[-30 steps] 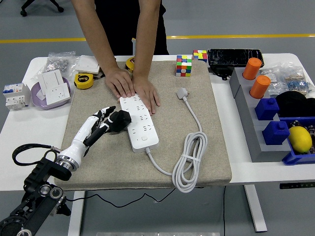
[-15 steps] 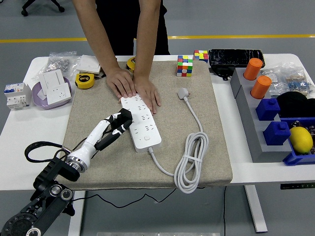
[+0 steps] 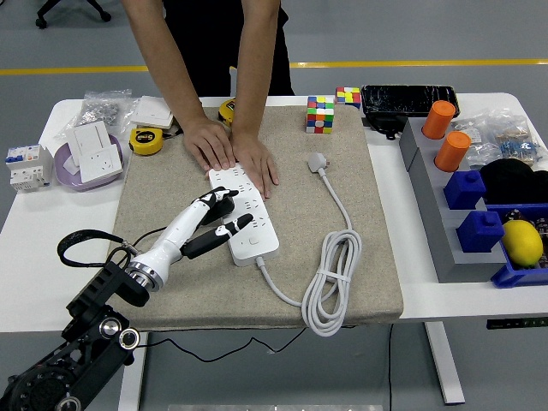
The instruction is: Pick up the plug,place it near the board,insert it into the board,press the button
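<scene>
A white power strip (image 3: 250, 224) lies on the beige mat (image 3: 342, 128), its white cable (image 3: 330, 282) coiled to the right and ending in a white plug (image 3: 318, 161). My left hand (image 3: 221, 216) reaches in from the lower left and is curled on a black plug (image 3: 225, 204) at the strip's left edge, over its sockets. One finger (image 3: 242, 223) stretches across the strip. Whether the plug is seated in a socket is hidden. A person's two hands (image 3: 255, 167) lie flat on the strip's far end. My right arm is out of view.
Tape measures (image 3: 145, 139), a purple bowl with a socket (image 3: 90, 164) and a breaker (image 3: 24, 164) lie at the left. Puzzle cubes (image 3: 320, 114) and a black case (image 3: 407, 99) sit at the back. Grey and blue bins (image 3: 467, 201) with orange cylinders and a lemon (image 3: 521, 241) stand at the right.
My left arm has pushed forward and to the right, carrying the black plug from beside the strip onto its left edge. The person's hands have stayed on the strip.
</scene>
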